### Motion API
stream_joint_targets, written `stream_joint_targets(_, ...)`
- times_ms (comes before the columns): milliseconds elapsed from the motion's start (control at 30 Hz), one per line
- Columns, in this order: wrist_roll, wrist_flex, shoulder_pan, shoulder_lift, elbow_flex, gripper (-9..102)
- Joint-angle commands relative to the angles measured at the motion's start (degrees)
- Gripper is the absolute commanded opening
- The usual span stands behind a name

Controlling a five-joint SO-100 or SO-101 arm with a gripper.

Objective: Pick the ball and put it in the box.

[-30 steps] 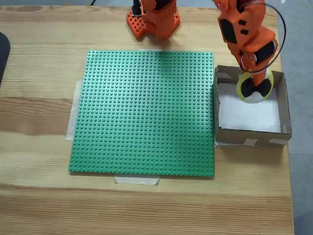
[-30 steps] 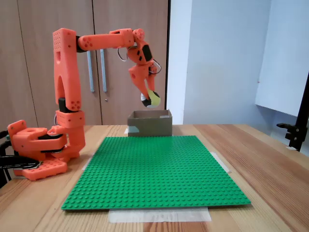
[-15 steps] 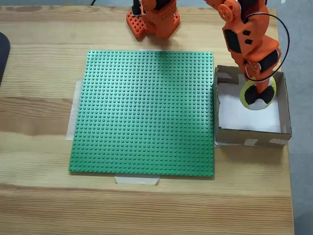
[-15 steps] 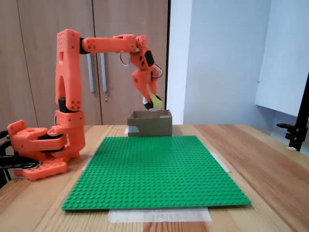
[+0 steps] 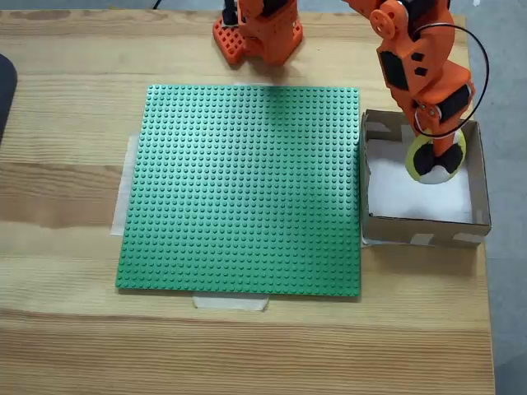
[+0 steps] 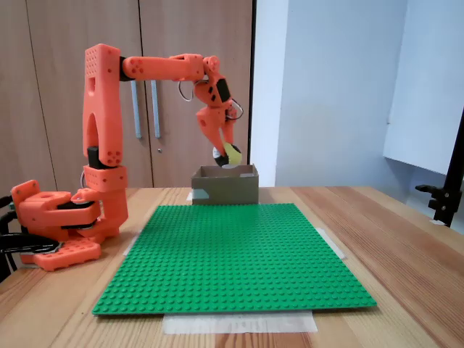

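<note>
From above, I can see the end of one gripper [image 5: 434, 152] finger against the ball; the wrist covers the top of the ball [image 5: 435, 161]. The frame's top edge cuts the arm off. From the side, the box [image 6: 225, 185] wall hides its floor.

Orange pincer [image 5: 434, 158]; yellow, black and white ball [image 5: 435, 161]; brown box [image 5: 420, 228], white floor; green studded plate [image 5: 247, 189].
</note>
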Motion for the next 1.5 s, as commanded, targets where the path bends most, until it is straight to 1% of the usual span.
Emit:
stream_joint_targets(0,0.26,-0.62,-0.44,1.14,-0.62,0)
stream_joint_targets(333,1.05,-0.44,-0.88,1.14,-0.53,2)
stream_joint_targets(467,2.02,0.00,-0.88,1.14,-0.35,10)
stream_joint_targets(533,2.64,-0.09,-0.79,1.32,0.09,17)
stream_joint_targets(600,2.20,-1.67,-0.88,2.02,2.11,21)
stream_joint_targets(733,1.23,-4.66,-0.88,5.36,6.15,17)
stream_joint_targets(867,0.18,-9.84,-0.53,11.34,13.18,14)
stream_joint_targets(1000,0.09,-15.64,0.62,20.57,20.57,11)
stream_joint_targets(1133,3.08,-20.21,2.46,30.94,27.86,8)
stream_joint_targets(1233,2.02,-22.06,3.52,37.97,32.70,5)
stream_joint_targets(1333,0.79,-23.64,5.80,43.95,37.00,-1)
stream_joint_targets(1467,-1.76,-24.17,10.20,50.19,41.75,-1)
